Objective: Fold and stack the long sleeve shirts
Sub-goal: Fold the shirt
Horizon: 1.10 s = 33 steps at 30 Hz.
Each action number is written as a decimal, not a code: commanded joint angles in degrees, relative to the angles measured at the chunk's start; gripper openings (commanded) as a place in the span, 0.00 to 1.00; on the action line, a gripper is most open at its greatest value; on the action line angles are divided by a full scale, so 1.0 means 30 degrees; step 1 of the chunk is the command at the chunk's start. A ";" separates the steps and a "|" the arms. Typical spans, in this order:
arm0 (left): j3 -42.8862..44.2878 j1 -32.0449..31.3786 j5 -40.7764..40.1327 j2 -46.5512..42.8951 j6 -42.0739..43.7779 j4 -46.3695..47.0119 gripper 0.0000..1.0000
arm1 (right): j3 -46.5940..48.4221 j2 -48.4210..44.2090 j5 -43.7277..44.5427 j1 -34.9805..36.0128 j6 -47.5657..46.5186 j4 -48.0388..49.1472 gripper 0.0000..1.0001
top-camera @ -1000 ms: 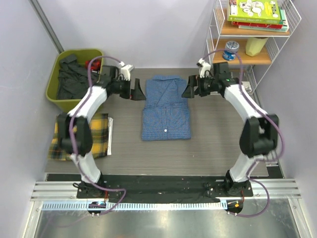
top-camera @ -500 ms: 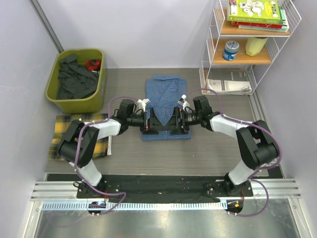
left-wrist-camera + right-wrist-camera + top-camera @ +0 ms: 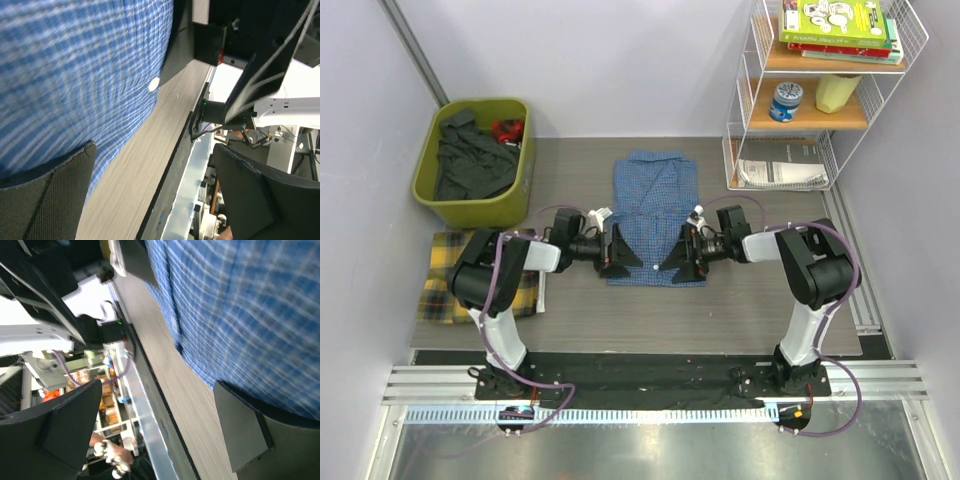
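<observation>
The grey wood-grain bench (image 3: 770,290) carries everything, with the two arms bolted at its near edge and both bent low over its middle. A white wire shelf unit (image 3: 748,110) stands at the far right corner, with books, a blue tin, a yellow cup and some papers on its tiers. An olive-green plastic bin (image 3: 470,208) sits at the far left corner, and dark clothes (image 3: 470,160) are heaped inside it.

The blue fine-checked button-up shirt (image 3: 655,200) lies folded into a rectangle in the middle of the bench, its collar toward the far edge. The yellow plaid shirt (image 3: 438,285) lies folded at the left edge, nearer the near left corner, partly hidden under the left arm.

The left gripper (image 3: 620,255) lies at the shirt's near left corner and the right gripper (image 3: 675,260) at its near right corner, pointing at each other across the hem. In the left wrist view the left gripper (image 3: 155,150) has its black fingers (image 3: 50,205) spread wide with nothing between them. One overlaps the blue cloth (image 3: 75,75) and the other hangs over bare bench. The right gripper (image 3: 157,385) is likewise agape, with one of its fingers (image 3: 60,425) on the bench side and the other over the blue check (image 3: 240,315). A small white button (image 3: 154,84) shows near the hem.
</observation>
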 commanded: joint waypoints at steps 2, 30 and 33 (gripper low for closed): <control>0.0033 0.1098 0.1188 -0.3289 0.3692 -0.4739 1.00 | 0.1837 -0.3691 0.0195 -0.1108 -0.5240 -0.8085 1.00; 0.7426 0.1274 -0.2358 0.4125 0.3292 -0.6042 0.86 | 0.6713 0.5066 0.2010 -0.1315 -0.6362 -0.4992 0.97; 0.5168 0.1185 -0.1976 0.1961 0.3553 -0.5954 0.84 | 0.4630 0.2871 0.2127 -0.0875 -0.6418 -0.4755 0.97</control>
